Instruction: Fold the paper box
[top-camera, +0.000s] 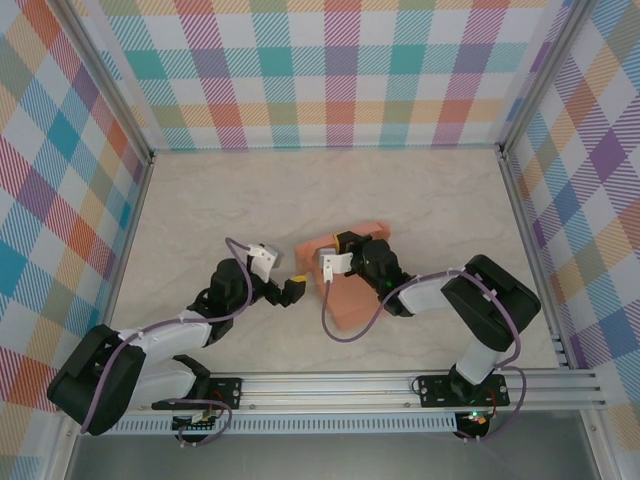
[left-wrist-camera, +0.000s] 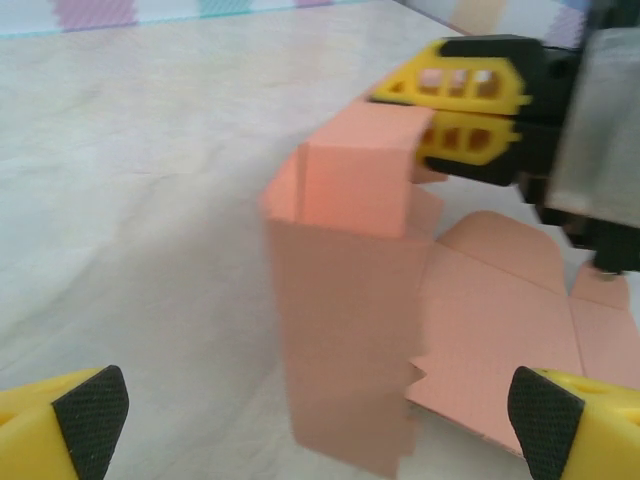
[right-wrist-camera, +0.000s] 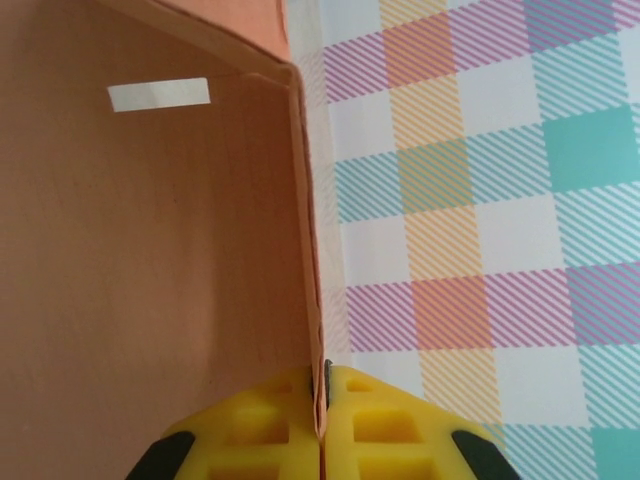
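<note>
Paper box: salmon-orange thin matte card paper box (top-camera: 348, 292), partly folded, on the table a little right of centre and in its near half, between the two grippers.
Box shape: in the left wrist view one tall panel section (left-wrist-camera: 345, 330) stands upright with a short flap bent over its top. Flat panels (left-wrist-camera: 500, 330) with a toothed edge lie on the table to its right.
Right gripper: the yellow-fingered right gripper (right-wrist-camera: 322, 425) is closed tight on the thin edge of an upright card panel (right-wrist-camera: 150, 260), the card pinched between the two fingers. From the left wrist view the same fingers (left-wrist-camera: 465, 105) clamp the box at its upper far right corner.
Left gripper: the left gripper (left-wrist-camera: 318, 425) is spread wide and holds nothing. Its black-padded yellow fingertips (left-wrist-camera: 92, 410) sit low at either side of the view, clear of the card. Seen from above it lies just left of the box (top-camera: 296, 290).
Panel detail: a small white rectangle (right-wrist-camera: 160, 95) shows near the top of the pinched panel's inner face.
Table: cream marbled table top (top-camera: 250, 200).
Walls: pastel plaid walls (top-camera: 340, 70) on the left, far and right sides.
</note>
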